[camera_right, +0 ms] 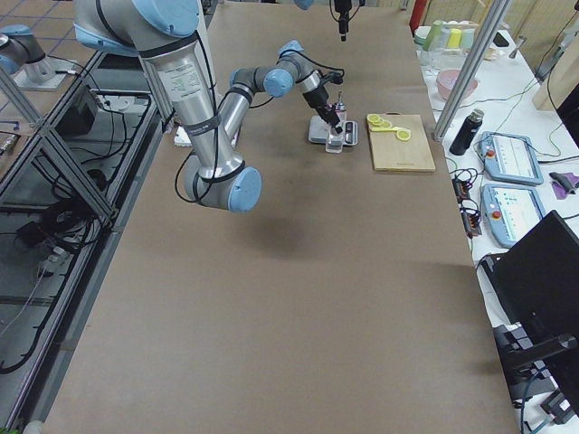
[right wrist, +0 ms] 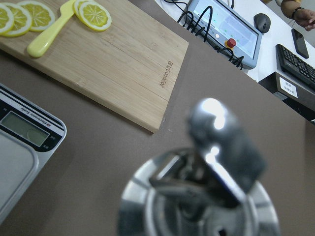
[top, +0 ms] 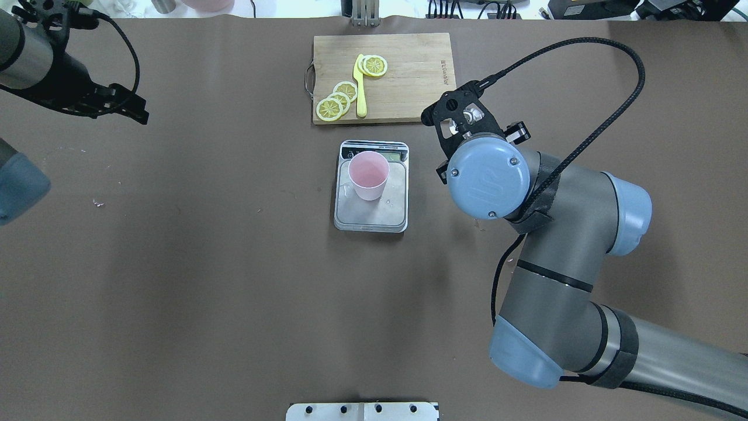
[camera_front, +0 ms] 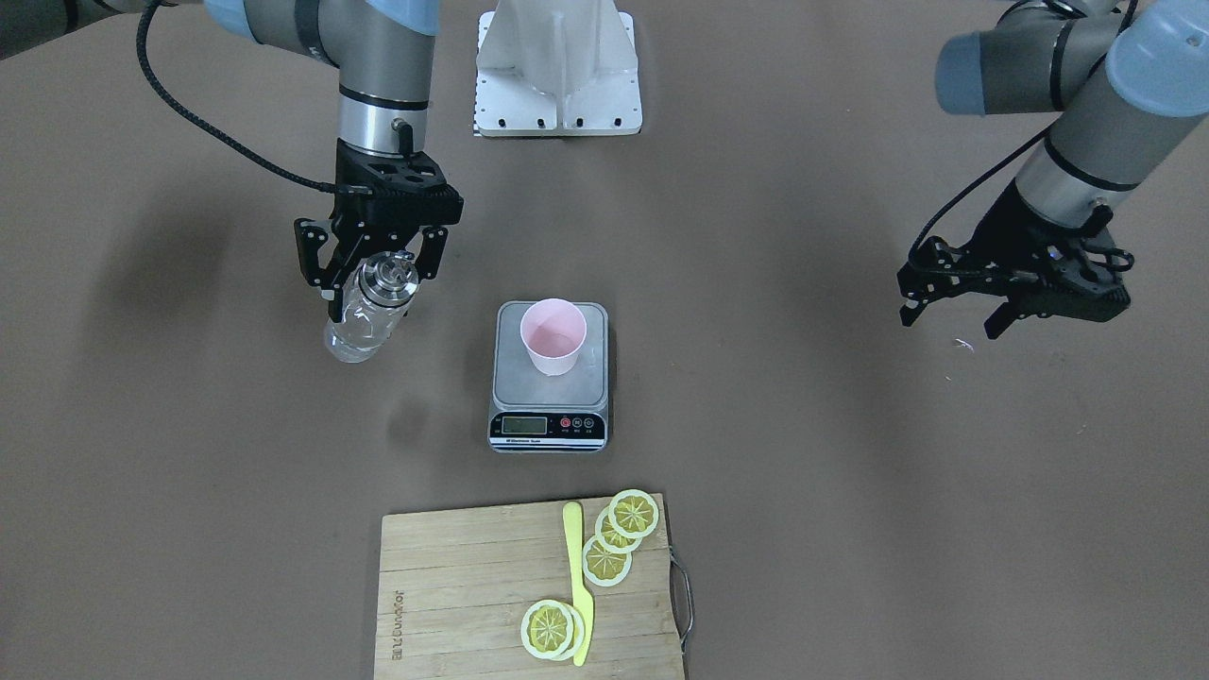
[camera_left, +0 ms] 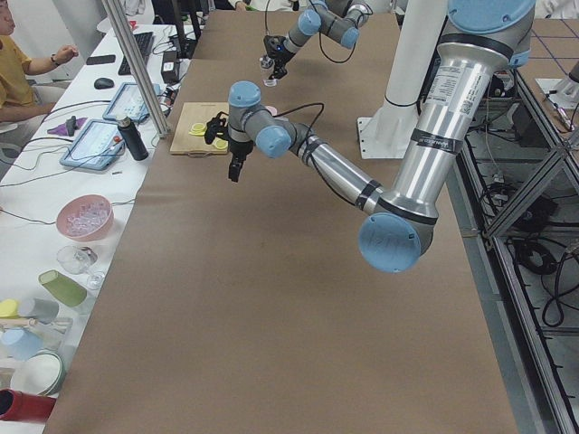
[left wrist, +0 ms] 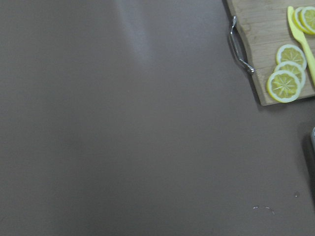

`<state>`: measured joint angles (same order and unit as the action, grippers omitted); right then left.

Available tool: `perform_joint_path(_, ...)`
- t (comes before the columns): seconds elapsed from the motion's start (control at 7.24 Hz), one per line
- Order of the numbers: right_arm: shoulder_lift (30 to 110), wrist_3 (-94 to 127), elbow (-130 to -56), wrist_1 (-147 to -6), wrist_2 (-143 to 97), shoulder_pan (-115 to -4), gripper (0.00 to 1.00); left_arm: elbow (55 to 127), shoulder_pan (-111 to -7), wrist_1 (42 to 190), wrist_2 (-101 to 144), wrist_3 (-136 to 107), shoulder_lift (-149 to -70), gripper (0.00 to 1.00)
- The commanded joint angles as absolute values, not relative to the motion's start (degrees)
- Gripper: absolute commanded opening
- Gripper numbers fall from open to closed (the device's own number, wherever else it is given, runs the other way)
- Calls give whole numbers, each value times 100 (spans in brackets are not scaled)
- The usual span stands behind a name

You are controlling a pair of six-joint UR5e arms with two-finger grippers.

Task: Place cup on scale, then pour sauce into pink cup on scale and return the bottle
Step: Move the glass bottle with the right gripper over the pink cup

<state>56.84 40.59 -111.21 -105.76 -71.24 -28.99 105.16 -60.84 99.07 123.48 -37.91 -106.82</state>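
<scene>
At table centre, the cup (camera_front: 553, 335) stands upright about the middle of the scale (camera_front: 548, 430) platform, mouth open to the overhead view. The scale's display strip faces away from the robot, toward the board (camera_front: 453, 586).

- **Right gripper** (camera_front: 378, 276): jaws closed on the neck of the bottle (camera_front: 373, 307), just below its silver cap (camera_front: 388, 276). The bottle hangs beside the scale on the robot's right, near it but apart, and leans a little. Its base is clear of the table (camera_front: 850, 519). The sauce (camera_front: 351, 342) is colourless and its level is unclear.
- **Right wrist view:** the cap fills the lower frame, blurred, with a corner of the scale at left and the board beyond.
- **Left gripper** (camera_front: 949, 323): jaws apart and empty, raised over bare table well away from the scale on the robot's left.
- **Board:** it lies beyond the scale and carries lemon slices (camera_front: 605, 562) and a yellow knife (camera_front: 576, 576). Its metal handle points to the robot's left.
</scene>
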Motion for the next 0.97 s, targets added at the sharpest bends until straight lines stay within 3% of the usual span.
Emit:
perform_joint_path(0.0, 5468, 3990, -11057, -11002, -6822, -2725, 0, 10415, -6389, 9932, 12357, -3402, -10337, 97)
perform_joint_path(0.83, 4571, 3411, -10091, -11619, -6653, -2619, 0, 10020, -6688, 9958, 12656, -2892, -10134, 97)
